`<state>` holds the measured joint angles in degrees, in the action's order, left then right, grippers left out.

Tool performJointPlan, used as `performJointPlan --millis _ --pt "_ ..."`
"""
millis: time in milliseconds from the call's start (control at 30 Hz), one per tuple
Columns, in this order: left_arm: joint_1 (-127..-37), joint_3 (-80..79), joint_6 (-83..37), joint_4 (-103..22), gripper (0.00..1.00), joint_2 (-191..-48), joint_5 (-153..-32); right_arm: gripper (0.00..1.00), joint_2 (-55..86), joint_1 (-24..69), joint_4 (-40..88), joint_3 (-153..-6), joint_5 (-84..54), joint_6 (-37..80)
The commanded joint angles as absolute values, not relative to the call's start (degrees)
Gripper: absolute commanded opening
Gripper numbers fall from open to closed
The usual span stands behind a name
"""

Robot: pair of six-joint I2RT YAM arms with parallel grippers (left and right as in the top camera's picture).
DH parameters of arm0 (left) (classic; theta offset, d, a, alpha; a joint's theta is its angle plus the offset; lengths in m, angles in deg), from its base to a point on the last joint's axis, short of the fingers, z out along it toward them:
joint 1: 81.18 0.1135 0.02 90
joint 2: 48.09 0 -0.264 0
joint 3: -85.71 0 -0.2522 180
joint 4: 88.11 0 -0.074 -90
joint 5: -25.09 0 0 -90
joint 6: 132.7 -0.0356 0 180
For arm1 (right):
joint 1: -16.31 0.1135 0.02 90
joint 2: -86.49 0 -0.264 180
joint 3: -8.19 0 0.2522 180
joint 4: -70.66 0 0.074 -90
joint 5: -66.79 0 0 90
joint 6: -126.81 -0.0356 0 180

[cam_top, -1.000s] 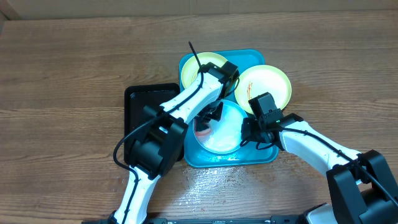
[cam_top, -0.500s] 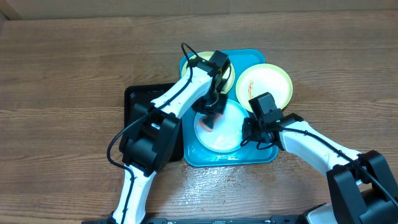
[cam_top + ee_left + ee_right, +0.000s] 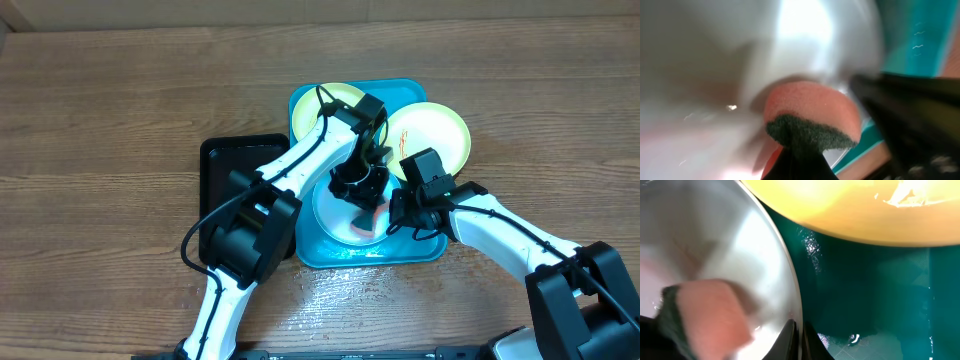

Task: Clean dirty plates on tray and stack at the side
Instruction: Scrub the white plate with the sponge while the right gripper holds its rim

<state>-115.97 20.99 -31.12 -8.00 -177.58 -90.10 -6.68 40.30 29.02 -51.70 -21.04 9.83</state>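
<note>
Half a second on, the left hand [image 3: 360, 196], clamped on the sponge [image 3: 368, 222], has slid right across the blue plate [image 3: 334, 224], whose rim the right hand [image 3: 401, 212] pinches, on a wet-patched wooden surface [image 3: 120, 100].

Brown wooden table [image 3: 120, 120] all across, and the turquoise tray [image 3: 400, 90] sits flat on it near the middle. Tight against its left edge lies a smaller black tray [image 3: 220, 170]. Wet patch [image 3: 350, 285] gleaming on the wood just beside the turquoise tray's near rim.
</note>
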Motion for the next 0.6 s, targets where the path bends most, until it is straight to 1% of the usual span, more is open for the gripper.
performJointPlan --millis 0,167,400,567 --pt "-115.5 20.0 -30.4 -6.9 0.04 -178.2 -81.7 0.04 -7.7 39.5 27.4 -50.4 -25.1 11.3" --pt "-115.5 17.5 -28.3 -6.3 0.04 -178.2 -76.8 0.04 -7.7 39.5 27.3 -50.4 -25.1 11.3" --pt "-115.2 17.4 -16.5 -2.3 0.05 -178.1 -54.3 0.04 -7.7 39.5 27.3 -50.4 -25.1 11.3" --pt "-113.6 17.5 -11.8 -2.1 0.05 -177.1 -47.3 0.04 -7.7 39.5 27.3 -50.4 -25.1 11.3"
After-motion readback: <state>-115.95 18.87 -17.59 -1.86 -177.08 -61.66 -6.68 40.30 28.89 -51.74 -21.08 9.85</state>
